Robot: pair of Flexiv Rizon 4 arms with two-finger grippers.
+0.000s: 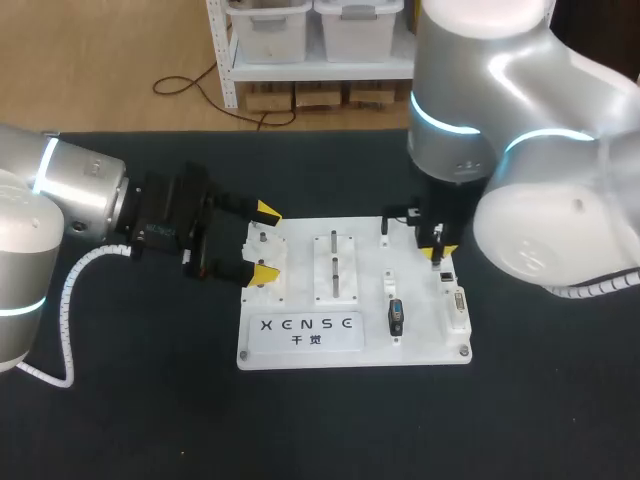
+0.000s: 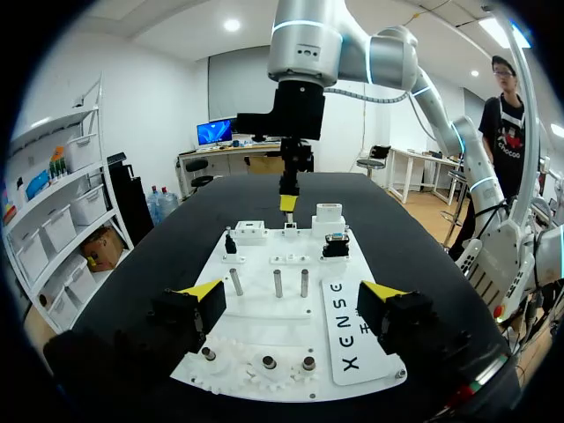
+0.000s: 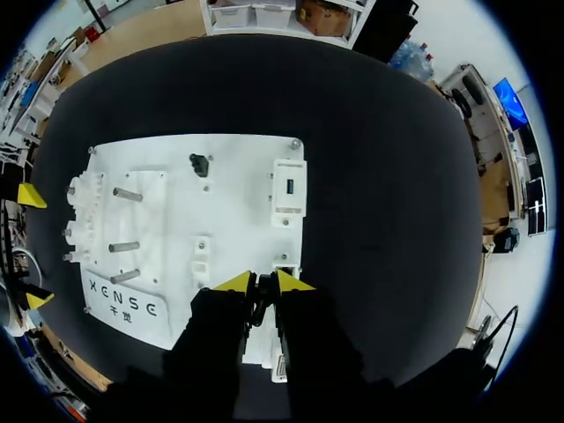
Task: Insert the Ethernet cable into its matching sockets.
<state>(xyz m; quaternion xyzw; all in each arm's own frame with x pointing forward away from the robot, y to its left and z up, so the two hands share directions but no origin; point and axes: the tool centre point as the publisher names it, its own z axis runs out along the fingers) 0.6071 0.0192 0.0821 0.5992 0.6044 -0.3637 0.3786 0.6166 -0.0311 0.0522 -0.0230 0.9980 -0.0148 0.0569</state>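
- Standing over the black table (image 1: 120, 400), one finds a white practice board (image 1: 420, 350) lying flat near its middle, with both arms at the board.
- Right arm: it enters from the right side. The right gripper (image 1: 438, 252) points down over the board's far right corner.
- Right gripper state: the right wrist view shows the yellow-tipped fingers (image 3: 236, 283) drawn close together, pinching a small dark plug (image 3: 263, 304) from two sides. Whether a cable trails from the plug cannot be told.
- Position of the plug: it hangs just short of a small white socket block (image 3: 284, 263) on the board's right edge. Whether it touches the block cannot be told.
- Left arm: it enters from the left side. The left gripper (image 1: 265, 240) lies level at the board's left edge.
- Left gripper state: its fingers are spread wide and hold nothing. In the left wrist view the board's near edge lies between the two tips.
- Other fittings: three upright metal pegs (image 1: 333, 262) stand mid-board. A black connector (image 1: 396, 318) sits right of them, towards the near edge.
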